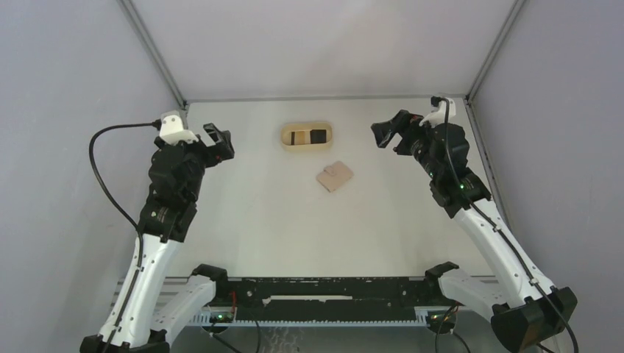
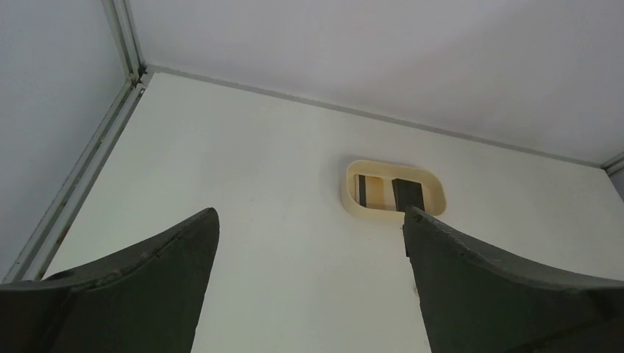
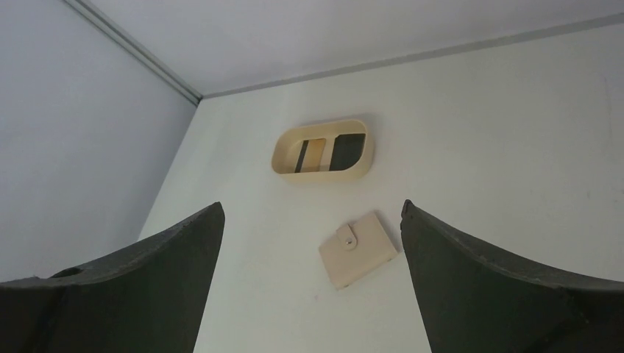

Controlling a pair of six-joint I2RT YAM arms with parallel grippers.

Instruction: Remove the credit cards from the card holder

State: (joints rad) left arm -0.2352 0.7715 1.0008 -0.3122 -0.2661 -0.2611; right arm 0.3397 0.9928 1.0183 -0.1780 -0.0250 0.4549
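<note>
The card holder (image 1: 335,176) is a small tan-beige wallet lying closed and flat on the white table, its tab fastened; the right wrist view shows it (image 3: 358,250) between and beyond the right fingers. No cards show outside the tray. My left gripper (image 1: 219,141) is open and empty, raised at the table's far left, well apart from the holder. My right gripper (image 1: 388,135) is open and empty, raised at the far right, also apart from it. In the left wrist view the holder is out of view.
An oval light-wood tray (image 1: 307,136) holding dark and tan cards stands just behind the card holder; it shows in the left wrist view (image 2: 394,193) and right wrist view (image 3: 323,151). Grey walls enclose the table on the left, right and back.
</note>
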